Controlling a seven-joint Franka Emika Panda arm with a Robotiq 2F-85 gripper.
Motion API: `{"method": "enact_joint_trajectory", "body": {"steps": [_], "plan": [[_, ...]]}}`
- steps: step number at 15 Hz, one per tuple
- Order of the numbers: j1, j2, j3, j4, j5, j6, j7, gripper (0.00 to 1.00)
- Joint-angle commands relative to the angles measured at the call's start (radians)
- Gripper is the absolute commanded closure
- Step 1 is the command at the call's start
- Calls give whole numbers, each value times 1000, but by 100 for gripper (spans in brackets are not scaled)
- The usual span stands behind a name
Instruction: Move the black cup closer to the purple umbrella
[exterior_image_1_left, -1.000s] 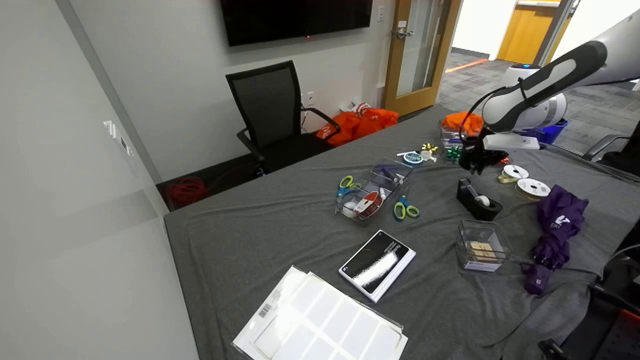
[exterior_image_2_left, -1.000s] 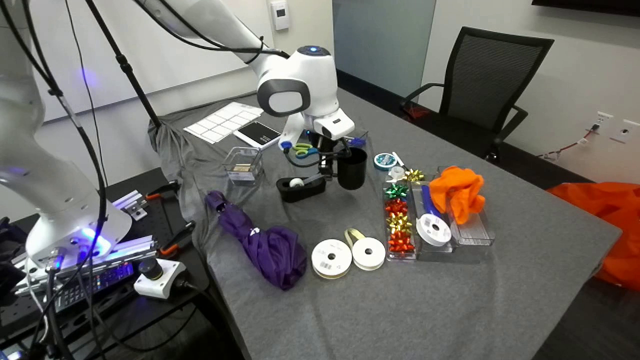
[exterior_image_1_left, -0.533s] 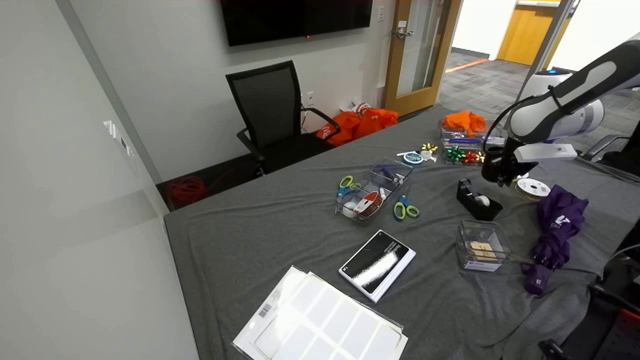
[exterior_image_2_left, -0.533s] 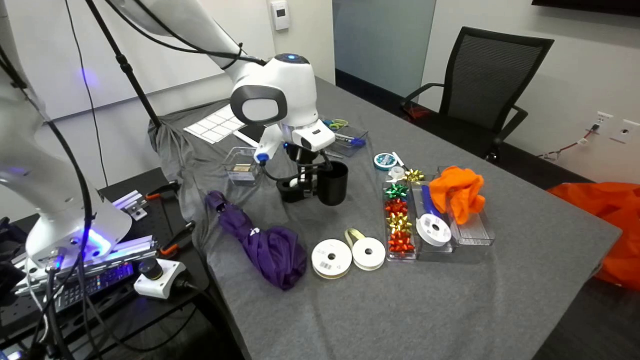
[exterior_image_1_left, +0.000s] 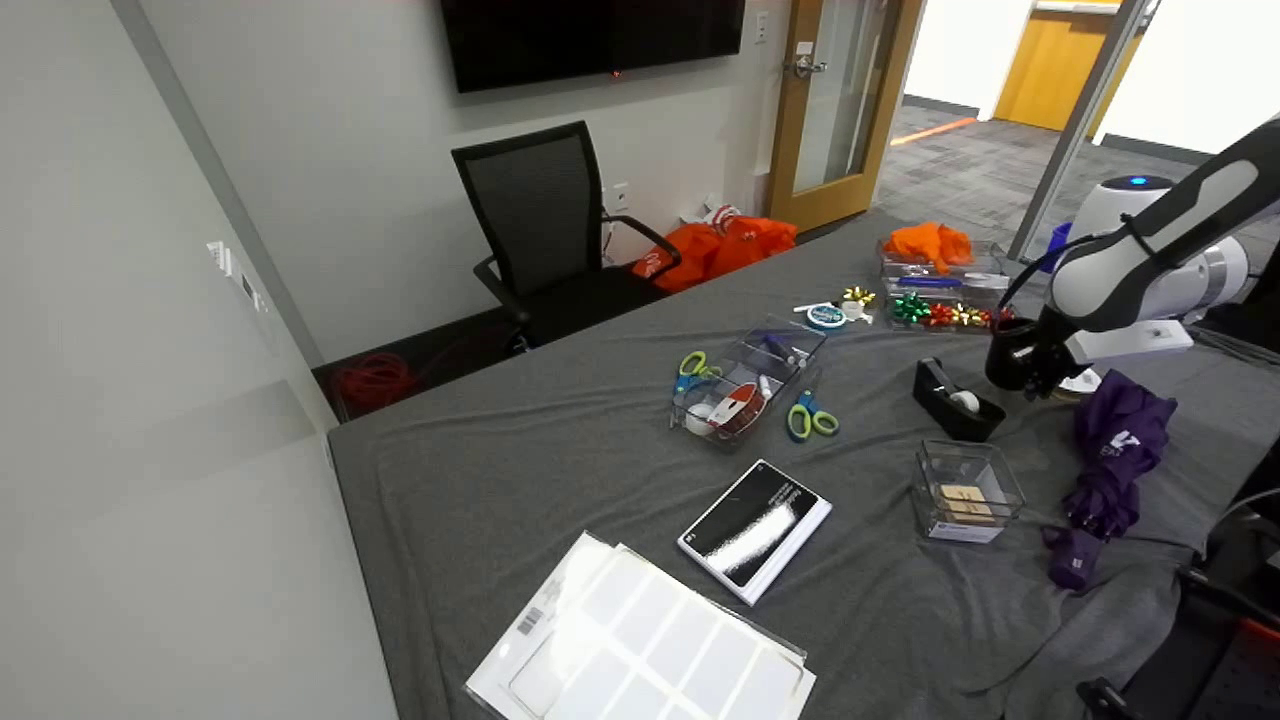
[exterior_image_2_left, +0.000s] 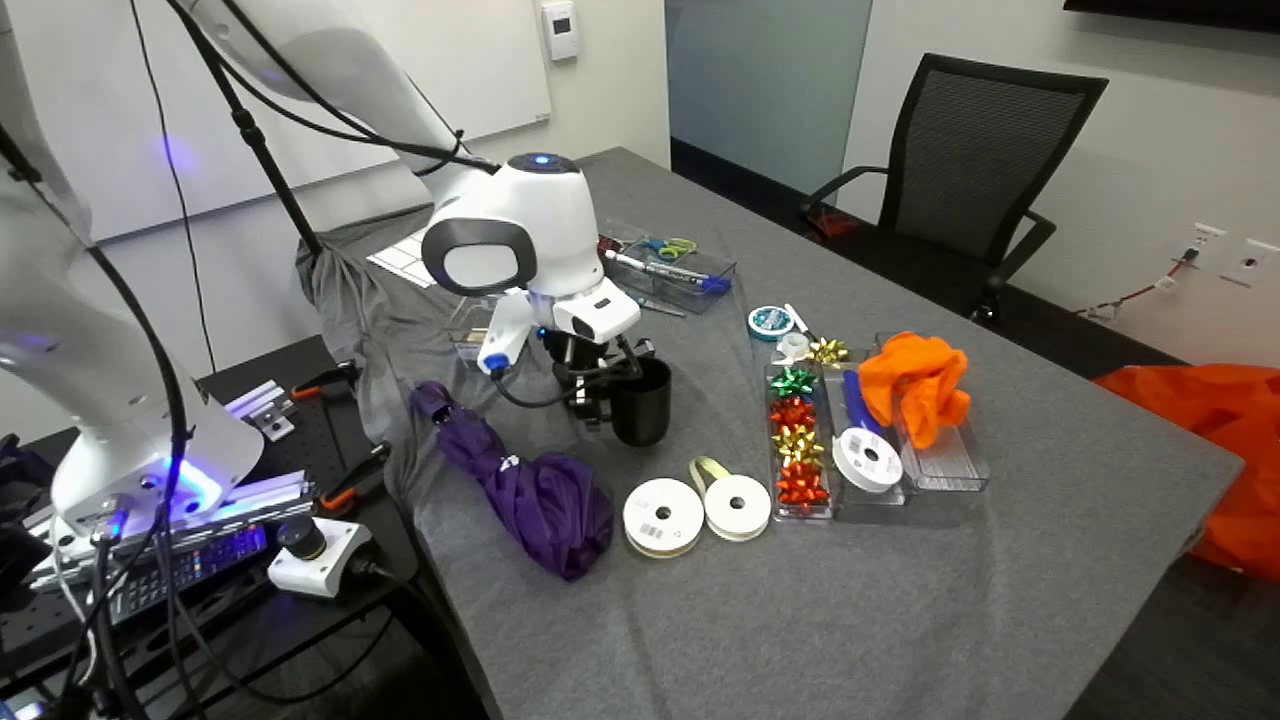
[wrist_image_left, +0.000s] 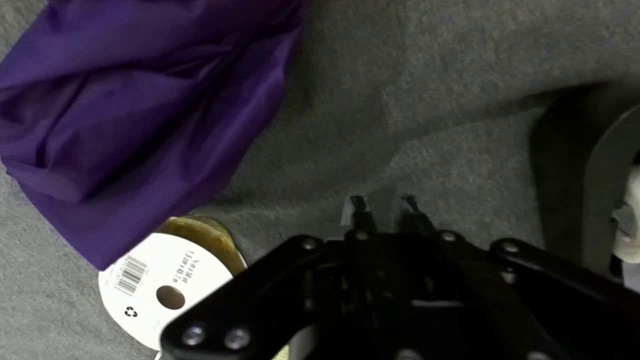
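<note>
Clamping the black cup (exterior_image_2_left: 642, 410) upright in the gripper (wrist_image_left: 382, 203), 2 o'clock from the purple umbrella (exterior_image_2_left: 527, 490) in an exterior view! Ease toward 8 o'clock, dodge the 2 ribbon spools (exterior_image_2_left: 648, 522), lower flat, release.

Tape dispenser (exterior_image_1_left: 953, 408), orange cloth (exterior_image_2_left: 914, 386), mesh chair (exterior_image_1_left: 540, 215)

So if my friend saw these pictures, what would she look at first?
Probably the big white robot arm, reaching over the gray-covered table with a black cup in its jaws. Then maybe the purple umbrella, lying on the table near the cup. The bright orange bundle stands out too, crumpled near the row of shiny bows.
</note>
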Motion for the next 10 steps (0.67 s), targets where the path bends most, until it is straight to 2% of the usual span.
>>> {"method": "enact_joint_trajectory", "body": {"steps": [1, 2, 4, 10], "plan": [[-19, -31, -17, -52, -26, 67, -56, 95], [-14, -28, -26, -56, -32, 81, -57, 57], [-8, -28, -38, -61, -40, 96, -55, 50], [4, -37, -56, -61, -61, 101, -46, 8]]}}
